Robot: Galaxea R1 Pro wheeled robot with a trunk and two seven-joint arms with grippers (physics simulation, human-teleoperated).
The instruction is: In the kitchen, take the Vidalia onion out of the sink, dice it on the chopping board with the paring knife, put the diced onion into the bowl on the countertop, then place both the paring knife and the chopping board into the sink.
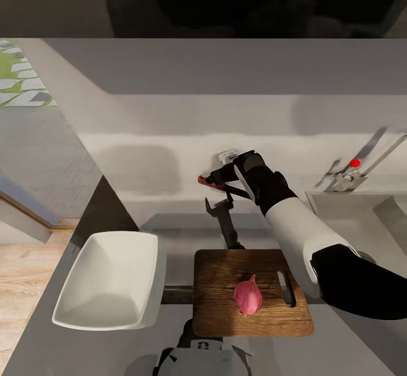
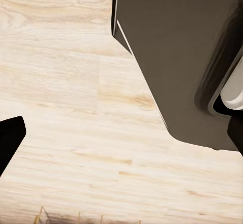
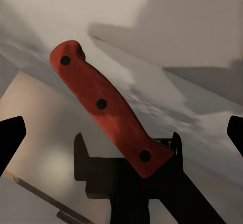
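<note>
The onion (image 1: 248, 295) is seen lying on the board (image 1: 215, 285), at about the board's centre and beside the slot handle (image 1: 286, 288) at the board's right end. The board rests on the dark table (image 1: 169, 226), with the white bowl (image 1: 113, 281) just to its left; whether the two touch cannot be told. The sink (image 1: 362, 217) is set into the table to the right, well apart from the board, with the tap (image 1: 347, 177) and its red knob behind it. The right arm is extended over the table beyond the board's far edge. The knife (image 1: 202, 180) is between the right gripper's open fingers and lies on the table, its red handle pointing left; in the right wrist view the handle (image 3: 104, 105) is shown tilted, its lower end over the gripper's dark shadow. The blade cannot be made out. A dark shadow of the gripper falls on the table below. In the left wrist view, a pale wooden floor (image 2: 66, 107) and a dark cabinet (image 2: 172, 57) are shown; one dark left fingertip (image 2: 9, 135) appears at the edge, and whether those fingers are released or clenched cannot be told.
</note>
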